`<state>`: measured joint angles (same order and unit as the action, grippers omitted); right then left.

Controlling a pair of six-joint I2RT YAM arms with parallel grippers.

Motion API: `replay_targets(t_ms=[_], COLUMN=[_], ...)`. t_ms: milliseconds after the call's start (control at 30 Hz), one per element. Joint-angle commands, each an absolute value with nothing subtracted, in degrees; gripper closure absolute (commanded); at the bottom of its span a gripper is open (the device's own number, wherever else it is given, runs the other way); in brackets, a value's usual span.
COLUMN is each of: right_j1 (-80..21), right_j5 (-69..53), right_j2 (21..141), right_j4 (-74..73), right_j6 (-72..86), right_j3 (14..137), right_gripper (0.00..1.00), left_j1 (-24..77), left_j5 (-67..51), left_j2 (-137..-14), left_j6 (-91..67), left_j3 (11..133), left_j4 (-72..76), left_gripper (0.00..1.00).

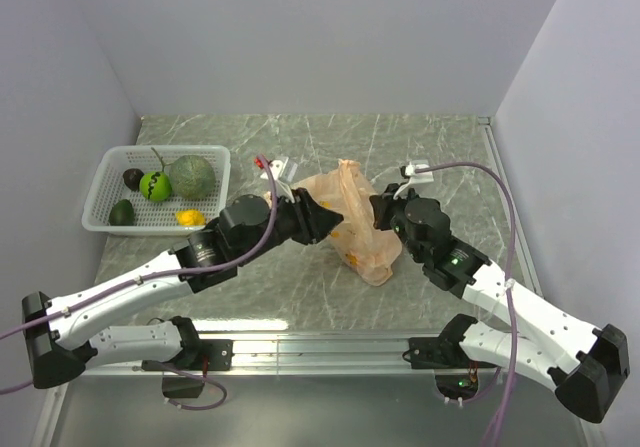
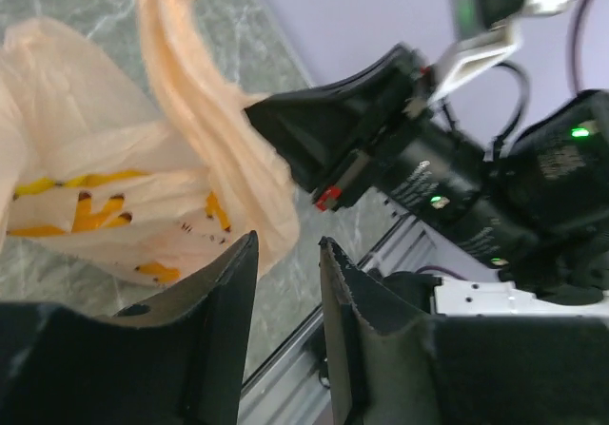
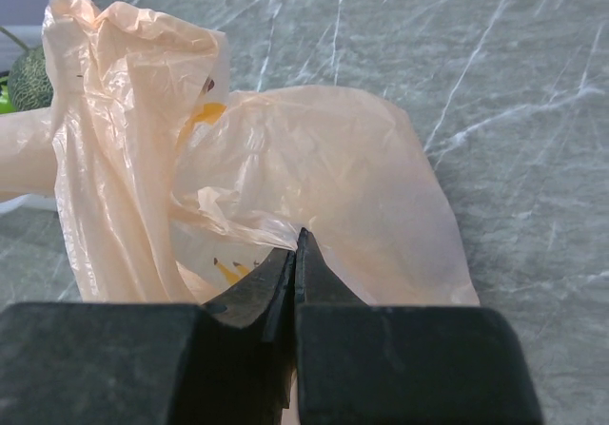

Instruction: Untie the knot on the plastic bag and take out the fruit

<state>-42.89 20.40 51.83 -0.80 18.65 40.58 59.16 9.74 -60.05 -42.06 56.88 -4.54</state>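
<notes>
The grey-green marbled tabletop (image 1: 300,287) carries a thin, crinkled, translucent pale-orange plastic bag (image 1: 360,232) near its middle, lying between the tips of the two arms. Well to the left sits a white mesh plastic basket (image 1: 100,192) holding a large grey-green melon (image 1: 192,175) among smaller fruits. The right gripper (image 3: 297,237) is clamped tight on a fold of film at the bag's right side. The left wrist view shows the same pinch from across the bag. The left gripper (image 2: 287,246) hangs just beside the bag's left side, its jaws a narrow gap apart with nothing between them and one finger close against the film. A bunched tuft of film (image 1: 347,167) stands up from the bag's mouth; whether it is tied cannot be told. Yellow shapes (image 3: 205,116) are printed on the film.
</notes>
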Motion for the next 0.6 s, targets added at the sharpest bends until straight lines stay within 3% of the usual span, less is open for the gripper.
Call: replay_targets(t_ms=[0, 167, 333, 567], right_j1=[-43.2, -43.2, -43.7, -43.9], right_j5=[22.4, 20.7, 20.4, 20.2], right_j2=[50.5, 50.4, 49.2, 48.1], right_j4=[1.4, 2.3, 2.5, 2.7], right_j6=[17.7, 18.4, 18.9, 19.7], right_j3=[40.2, 39.6, 38.8, 37.6], right_gripper=[1.00, 1.00, 1.00, 1.00], left_j1=[59.6, 58.0, 49.2, 47.7], left_j5=[13.3, 22.5, 16.4, 12.7], left_j2=[-62.7, -65.6, -71.2, -76.8], left_j6=[-43.1, -48.8, -57.1, -59.1], left_j3=[57.0, 55.6, 55.1, 55.4], left_j4=[-7.8, -6.2, -4.2, -0.7], left_gripper=[0.61, 0.57, 0.48, 0.42])
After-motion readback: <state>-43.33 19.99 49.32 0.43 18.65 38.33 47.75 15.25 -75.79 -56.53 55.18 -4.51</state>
